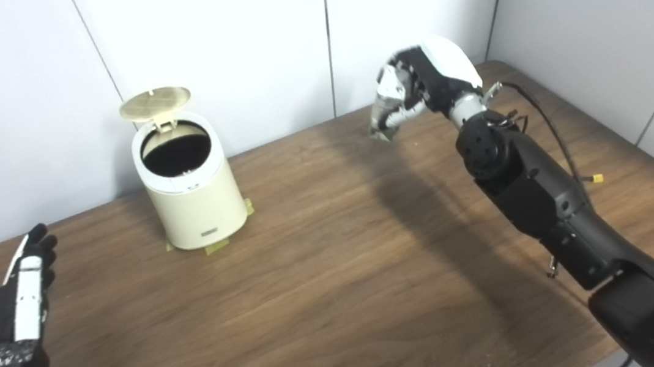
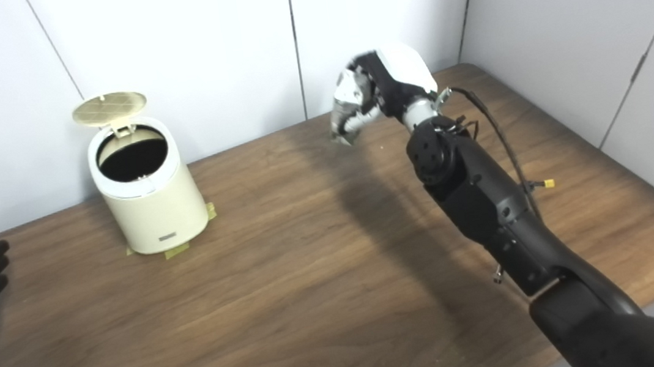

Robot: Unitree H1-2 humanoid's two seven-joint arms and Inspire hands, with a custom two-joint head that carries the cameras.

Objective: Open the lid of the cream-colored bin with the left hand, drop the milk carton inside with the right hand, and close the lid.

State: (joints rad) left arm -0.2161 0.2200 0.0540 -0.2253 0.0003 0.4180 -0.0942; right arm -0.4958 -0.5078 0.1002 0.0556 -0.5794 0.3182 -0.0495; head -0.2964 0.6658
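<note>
- Cream-colored bin (image 1: 195, 189) stands left of centre on the table (image 1: 338, 281), lid (image 1: 155, 102) up; its small front label (image 1: 210, 230) is unreadable.
- Left hand (image 1: 17, 305) waits far left, fingers straight, holding nothing.
- Right hand (image 1: 415, 90), raised, fingers curled around a blurred milk carton (image 1: 384, 116).
- Step: carrying; next, likely move above the opening and release.

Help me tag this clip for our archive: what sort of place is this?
Probably a robot test room, not a home: a bare wooden table against plain white wall panels, and a cream-colored round bin fixed in place with yellow tape tabs.
</note>
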